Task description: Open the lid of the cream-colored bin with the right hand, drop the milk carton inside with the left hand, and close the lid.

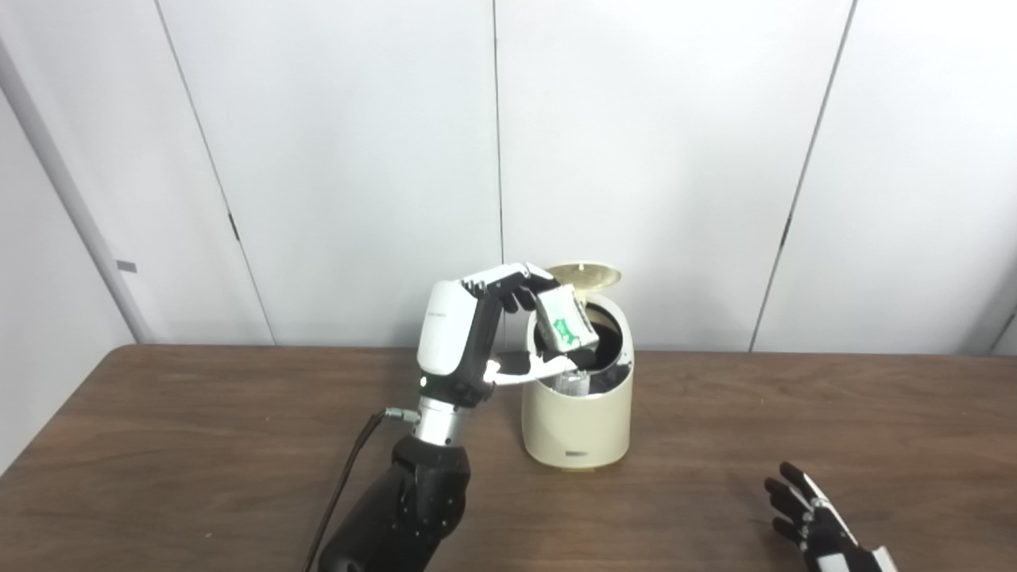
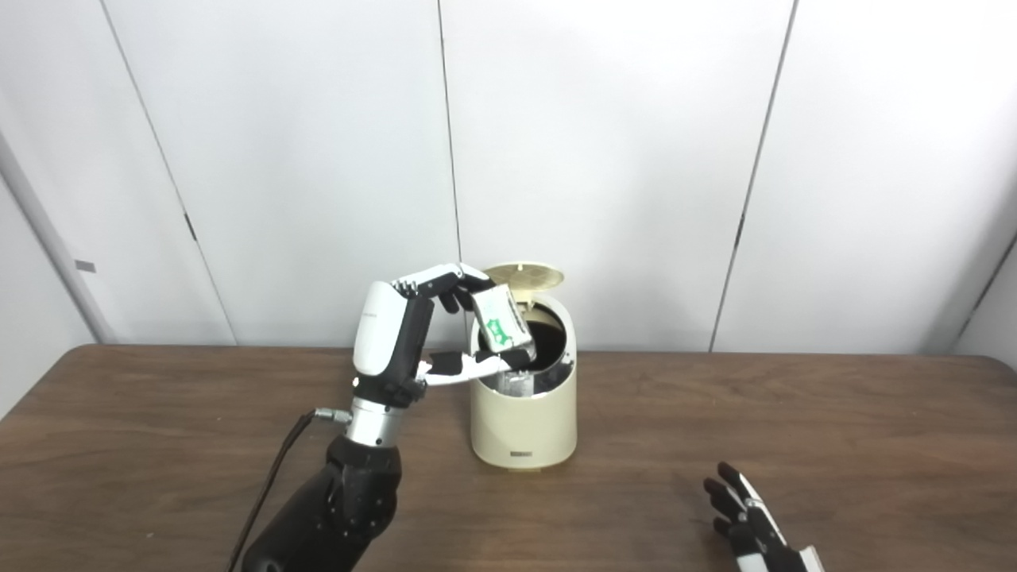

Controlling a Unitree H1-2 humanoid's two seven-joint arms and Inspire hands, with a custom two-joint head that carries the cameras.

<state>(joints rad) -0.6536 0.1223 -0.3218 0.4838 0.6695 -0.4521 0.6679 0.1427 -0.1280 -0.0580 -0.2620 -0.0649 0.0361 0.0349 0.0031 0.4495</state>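
Worktop (image 1: 199, 445): dark wood; the cream-colored bin (image 1: 578, 413) stands near mid-span, toward the back edge. Its lid (image 1: 586, 275) is already up, tilted back behind the mouth, so the dark opening is exposed.

Left hand (image 1: 485, 334) is raised just left of the bin, fingers above and thumb below, clamped on the milk carton (image 1: 566, 321). The carton is at the left rim of the mouth, partly over the opening. Its long axis is tilted, upper end toward the hand and lower end toward the bin interior. Key relation: the carton lies directly on the bin side of the hand, with the opening below and slightly right of it. My read: release should send it in, though the near rim looks close to the lower end, so a snag is possible.

Right hand (image 1: 818, 524) is low at the front right, well clear of the bin, fingers spread, holding nothing. It's the farther hand and must travel back to shut the lid.
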